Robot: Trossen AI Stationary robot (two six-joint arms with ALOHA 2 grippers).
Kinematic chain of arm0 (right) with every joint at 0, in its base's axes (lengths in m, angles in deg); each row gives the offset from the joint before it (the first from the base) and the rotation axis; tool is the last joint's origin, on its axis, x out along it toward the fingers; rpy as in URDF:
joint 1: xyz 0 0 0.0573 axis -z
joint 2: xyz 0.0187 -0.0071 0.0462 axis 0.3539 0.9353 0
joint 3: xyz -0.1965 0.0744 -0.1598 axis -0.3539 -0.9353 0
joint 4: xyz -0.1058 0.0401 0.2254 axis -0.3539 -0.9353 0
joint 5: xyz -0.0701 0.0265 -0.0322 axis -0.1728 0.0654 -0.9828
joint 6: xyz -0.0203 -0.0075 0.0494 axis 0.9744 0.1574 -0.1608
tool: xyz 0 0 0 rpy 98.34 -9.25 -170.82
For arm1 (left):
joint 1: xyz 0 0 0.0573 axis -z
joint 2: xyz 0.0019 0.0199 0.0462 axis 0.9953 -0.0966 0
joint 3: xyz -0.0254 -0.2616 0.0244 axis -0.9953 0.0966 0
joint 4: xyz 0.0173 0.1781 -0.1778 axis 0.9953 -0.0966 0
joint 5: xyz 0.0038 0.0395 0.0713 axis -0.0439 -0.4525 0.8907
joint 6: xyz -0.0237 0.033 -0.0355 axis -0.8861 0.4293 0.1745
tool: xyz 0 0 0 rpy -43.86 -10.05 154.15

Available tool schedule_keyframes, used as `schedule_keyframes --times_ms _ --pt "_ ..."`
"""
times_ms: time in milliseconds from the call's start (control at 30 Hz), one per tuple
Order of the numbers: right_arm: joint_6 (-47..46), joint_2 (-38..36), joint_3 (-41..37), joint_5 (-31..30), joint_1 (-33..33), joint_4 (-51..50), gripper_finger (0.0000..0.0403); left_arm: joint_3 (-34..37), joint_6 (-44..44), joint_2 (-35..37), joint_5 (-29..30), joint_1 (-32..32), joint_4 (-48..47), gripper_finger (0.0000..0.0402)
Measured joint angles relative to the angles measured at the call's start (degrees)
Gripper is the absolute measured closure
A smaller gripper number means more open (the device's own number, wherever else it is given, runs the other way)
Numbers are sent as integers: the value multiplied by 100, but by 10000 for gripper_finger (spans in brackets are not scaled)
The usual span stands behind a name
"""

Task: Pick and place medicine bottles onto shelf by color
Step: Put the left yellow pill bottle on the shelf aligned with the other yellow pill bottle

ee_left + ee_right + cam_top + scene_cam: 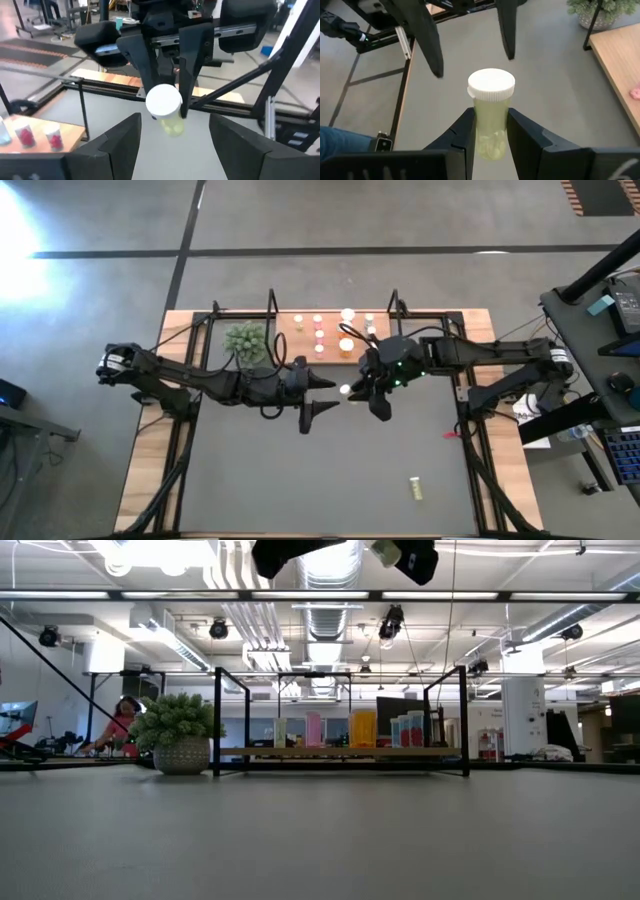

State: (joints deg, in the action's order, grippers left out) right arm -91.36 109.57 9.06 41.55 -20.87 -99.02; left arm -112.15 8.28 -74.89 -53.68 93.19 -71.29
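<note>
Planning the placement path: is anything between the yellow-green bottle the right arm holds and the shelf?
The right gripper holds the yellow-green bottle above the mat. Nothing visible blocks its way to the shelf; the left gripper hovers open opposite, on the far side.

Two arms, with two grippers: the left gripper (pixel 335 396) and the right gripper (pixel 491 114). One shelf (pixel 300 352), one plant (pixel 246 340), one grey mat (pixel 300 480). Two yellow-green bottles sit off the shelf: the held bottle (pixel 491 85) and the lying bottle (pixel 414 487) toward the counter's front right corner. The shelf bottles (pixel 320 333) number about nine; the exact count is unclear.
</note>
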Motion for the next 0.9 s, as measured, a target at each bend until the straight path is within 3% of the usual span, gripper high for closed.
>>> schedule_keyframes --times_ms 200,500,700,900 --pt "77 151 0 11 0 191 316 -17 591 -28 0 -38 4 183" --pt "232 251 26 13 0 360 316 9 627 -28 3 -170 3 183" --pt "705 571 565 34 0 73 316 2 622 -25 -6 -202 -38 183" --pt "1138 1073 1381 -53 0 -908 316 7 629 -18 -23 -207 -102 183"
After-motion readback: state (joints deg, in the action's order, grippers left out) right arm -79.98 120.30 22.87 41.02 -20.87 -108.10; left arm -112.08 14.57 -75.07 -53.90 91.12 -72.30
